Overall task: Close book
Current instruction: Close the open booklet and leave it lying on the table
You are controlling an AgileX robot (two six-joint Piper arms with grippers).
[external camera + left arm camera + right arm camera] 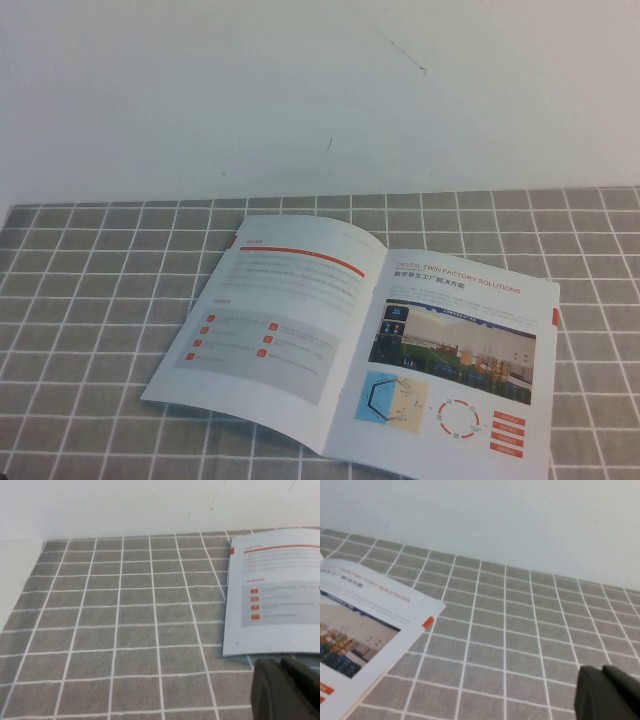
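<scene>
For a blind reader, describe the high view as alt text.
An open book lies on a grey checked tablecloth before a white wall. The left gripper and right gripper are out of frame, either side of it.

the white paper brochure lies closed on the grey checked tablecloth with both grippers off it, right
Not closed: the white paper brochure lies open, both pages facing up, on the grey checked tablecloth, as the high view shows. The left gripper and right gripper are off it, each over bare cloth beside it in its wrist view.
</scene>
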